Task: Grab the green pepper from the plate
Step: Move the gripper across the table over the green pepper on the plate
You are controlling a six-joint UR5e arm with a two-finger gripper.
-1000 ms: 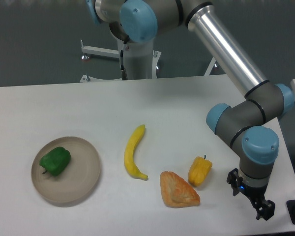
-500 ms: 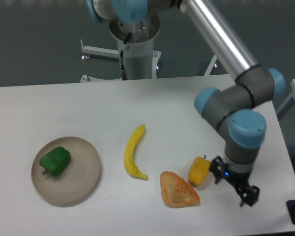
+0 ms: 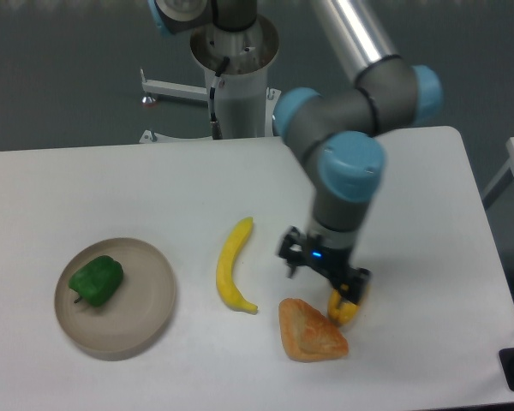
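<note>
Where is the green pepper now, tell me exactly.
The green pepper lies on the left part of the plate, at the lower left of the camera view, well left of the banana and far from the gripper.

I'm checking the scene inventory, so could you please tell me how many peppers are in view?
2. The green pepper lies on the plate at the left; a yellow-orange pepper sits beside the pastry, partly hidden behind the gripper.

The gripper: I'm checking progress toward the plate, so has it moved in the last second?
Yes. The gripper has swung left across the yellow pepper, closer to the banana; the plate remains far off.
</note>
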